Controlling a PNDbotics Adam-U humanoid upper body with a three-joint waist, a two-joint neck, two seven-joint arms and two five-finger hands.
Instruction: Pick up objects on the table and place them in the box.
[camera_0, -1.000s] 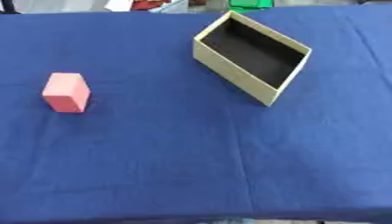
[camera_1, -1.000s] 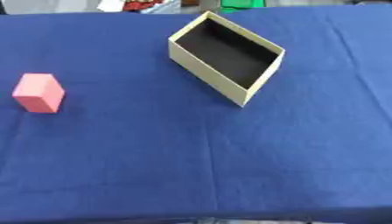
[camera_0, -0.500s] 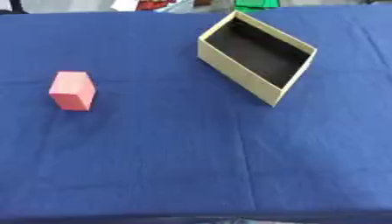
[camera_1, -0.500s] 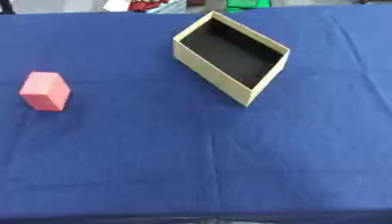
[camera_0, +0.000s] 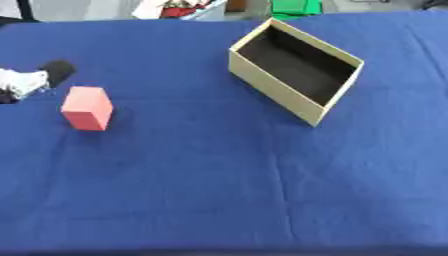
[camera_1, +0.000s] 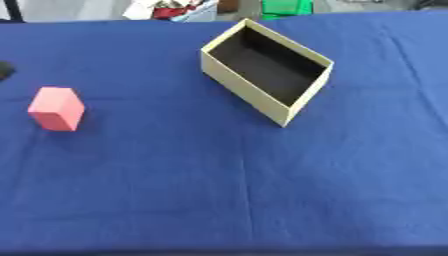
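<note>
A pink block (camera_0: 87, 108) stands upright on the blue tablecloth (camera_0: 201, 175) at the left. A tan cardboard box (camera_0: 294, 69) with a dark, empty inside sits askew at the upper middle, its opening facing up. My left hand (camera_0: 37, 78) shows only in part at the left edge, black and silver, just above and left of the pink block and apart from it. My right hand is in no view.
Beyond the table's far edge lie a green thing (camera_0: 296, 7) and some red and white clutter (camera_0: 175, 8). Blue cloth covers the whole table, with its front edge along the bottom of the views.
My left hand has come into view at the left edge, near the pink block. The whole picture has shifted slightly right, so the camera moved; block and box lie as before.
</note>
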